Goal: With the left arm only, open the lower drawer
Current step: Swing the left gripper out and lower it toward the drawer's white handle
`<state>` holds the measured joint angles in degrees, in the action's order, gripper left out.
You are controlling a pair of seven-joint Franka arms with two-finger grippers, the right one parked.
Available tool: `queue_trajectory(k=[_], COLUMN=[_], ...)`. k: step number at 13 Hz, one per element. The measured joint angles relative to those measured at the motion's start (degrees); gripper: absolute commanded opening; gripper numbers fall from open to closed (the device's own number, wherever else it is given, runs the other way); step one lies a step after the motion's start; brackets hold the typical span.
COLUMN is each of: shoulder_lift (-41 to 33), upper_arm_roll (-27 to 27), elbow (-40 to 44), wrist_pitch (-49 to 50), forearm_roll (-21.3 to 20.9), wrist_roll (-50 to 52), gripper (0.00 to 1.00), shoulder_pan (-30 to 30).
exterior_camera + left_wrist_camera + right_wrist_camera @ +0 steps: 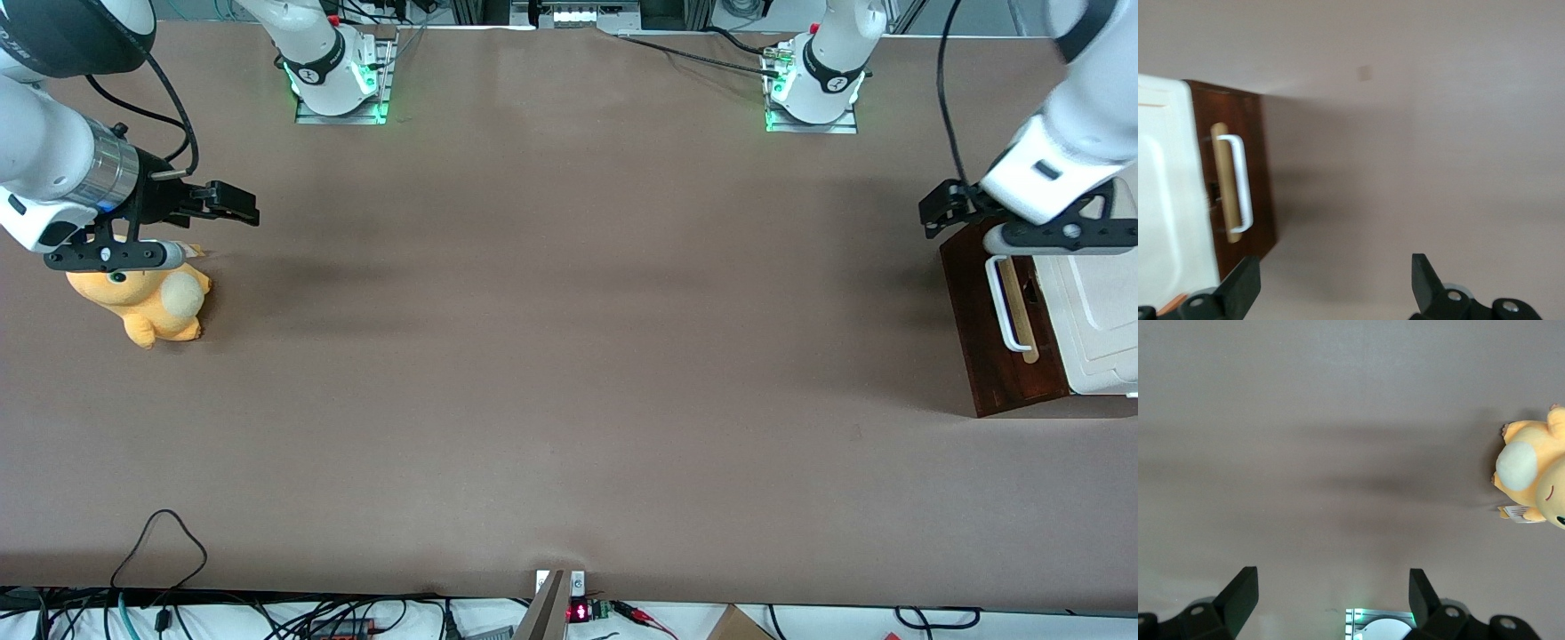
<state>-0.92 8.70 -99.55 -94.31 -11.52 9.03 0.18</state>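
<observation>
Your tool (944, 206) hangs spread open above the desk (569, 356), lower drawer (1000, 329) just nearer the camera.

Reddish-brown lower drawer (996, 347), white handle (1003, 302), black pincer (1335, 283).

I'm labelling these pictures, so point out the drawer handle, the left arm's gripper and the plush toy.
drawer handle (1002, 302): front view, on the white bar.
gripper (1335, 277): left wrist view, midway between its open fingertips, above the table near the drawer's front.
plush toy (147, 298): front view, on its orange body.
</observation>
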Motion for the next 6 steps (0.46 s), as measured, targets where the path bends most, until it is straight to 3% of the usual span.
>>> queue_trajectory(k=[6], shoulder_lift=[6.0], upper_arm_roll=[13.0], elbow=[-9.5], wrist_pitch=[3.5], forearm_roll=[-22.2], wrist_roll=[27.1], gripper=[1.0], shoulder_pan=[-0.4])
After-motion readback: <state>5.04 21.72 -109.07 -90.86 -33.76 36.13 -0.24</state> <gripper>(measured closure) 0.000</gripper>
